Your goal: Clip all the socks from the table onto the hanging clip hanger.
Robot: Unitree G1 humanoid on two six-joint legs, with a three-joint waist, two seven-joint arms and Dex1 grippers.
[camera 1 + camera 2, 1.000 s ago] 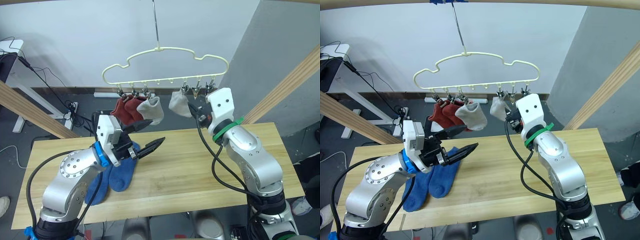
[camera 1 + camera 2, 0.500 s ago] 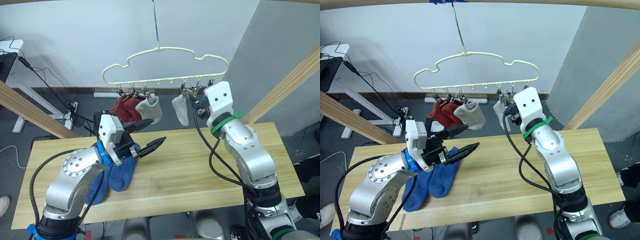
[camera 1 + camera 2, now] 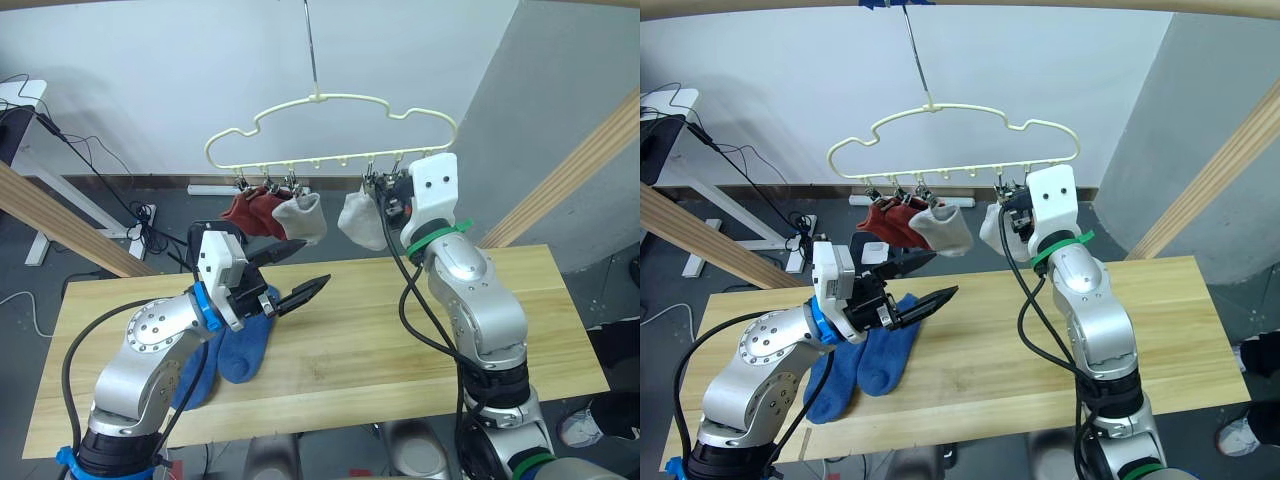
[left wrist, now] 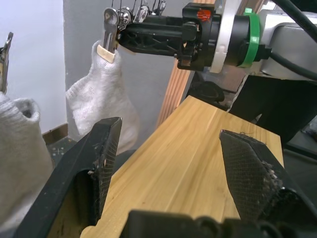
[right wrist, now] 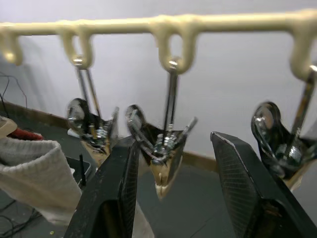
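Hovering open, the left gripper (image 3: 290,272) and right gripper (image 5: 171,163); no readable writing anywhere.

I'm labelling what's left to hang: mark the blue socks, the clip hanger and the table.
blue socks (image 3: 243,352): left eye view, foot of the nearer sock.
clip hanger (image 3: 333,98): left eye view, top wire.
table (image 3: 400,370): left eye view, bare planks.
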